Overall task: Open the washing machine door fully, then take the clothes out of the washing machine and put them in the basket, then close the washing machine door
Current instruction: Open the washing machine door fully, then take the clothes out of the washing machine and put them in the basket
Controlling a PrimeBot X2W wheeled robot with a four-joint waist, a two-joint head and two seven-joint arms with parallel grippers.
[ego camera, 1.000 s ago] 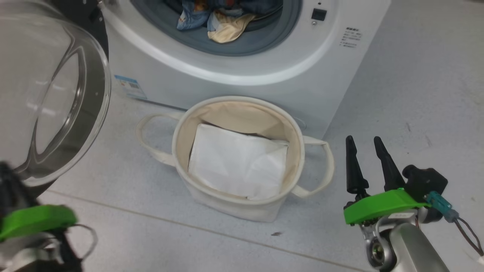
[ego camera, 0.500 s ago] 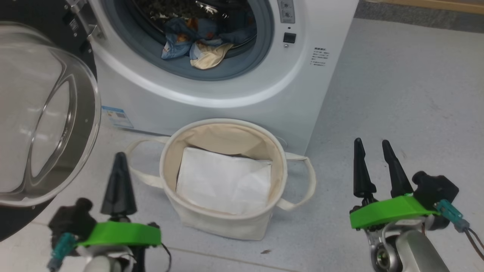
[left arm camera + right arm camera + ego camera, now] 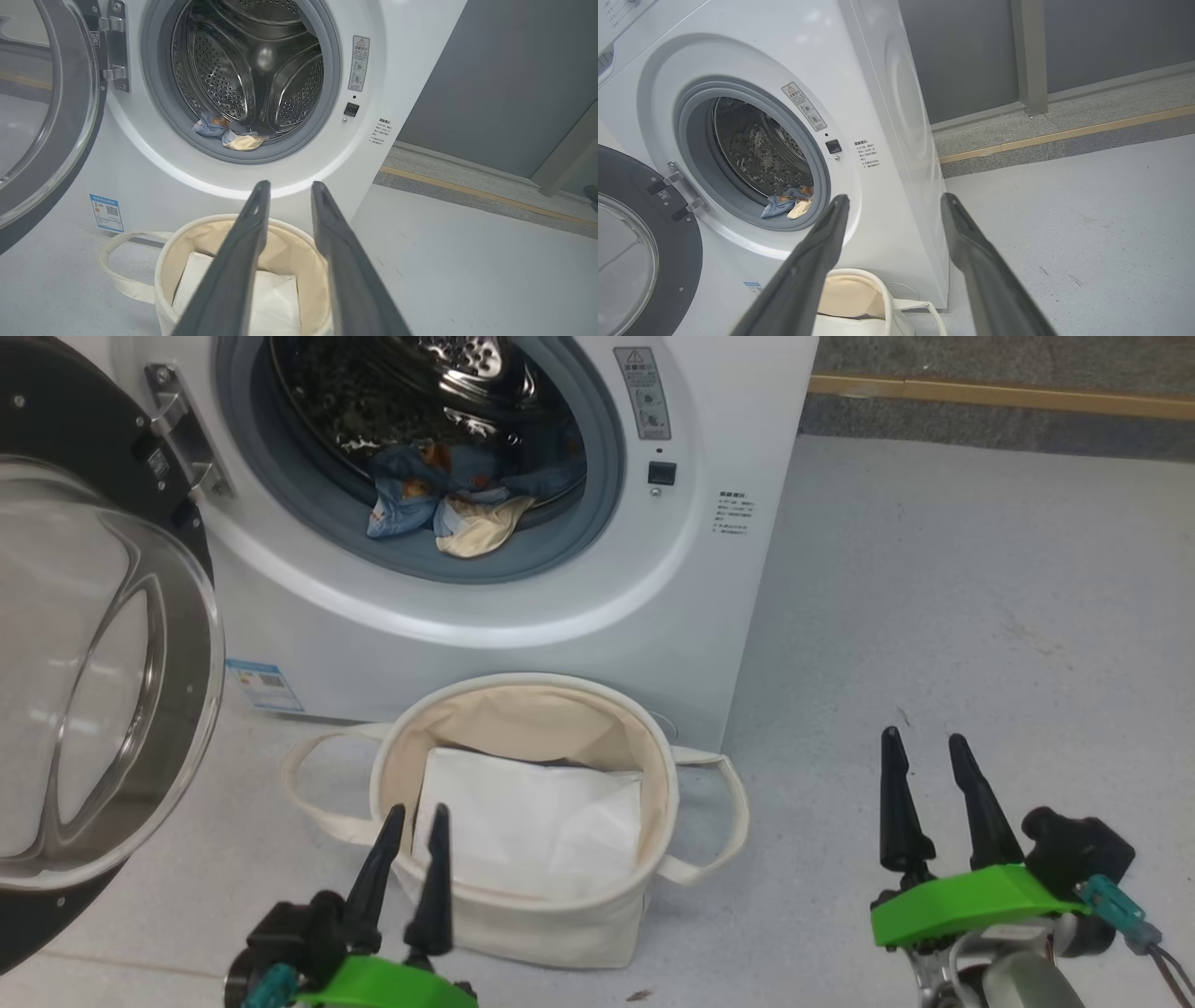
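The clothes [image 3: 439, 509] lie bunched across the washer [image 3: 709, 616] mouth's lower lip, up ahead of the nearer left gripper [image 3: 419, 810], narrowly parted and empty; the right gripper [image 3: 923, 737], spread wide, holds nothing.

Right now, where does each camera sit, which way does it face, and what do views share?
Head view: high, looking forward and down at the washing machine and basket; left gripper and right gripper show low.
Left wrist view: low, facing the drum mouth squarely, between its own fingers.
Right wrist view: facing the machine obliquely from its right, between its fingers.
Shared: all show the clothes at that mouth.
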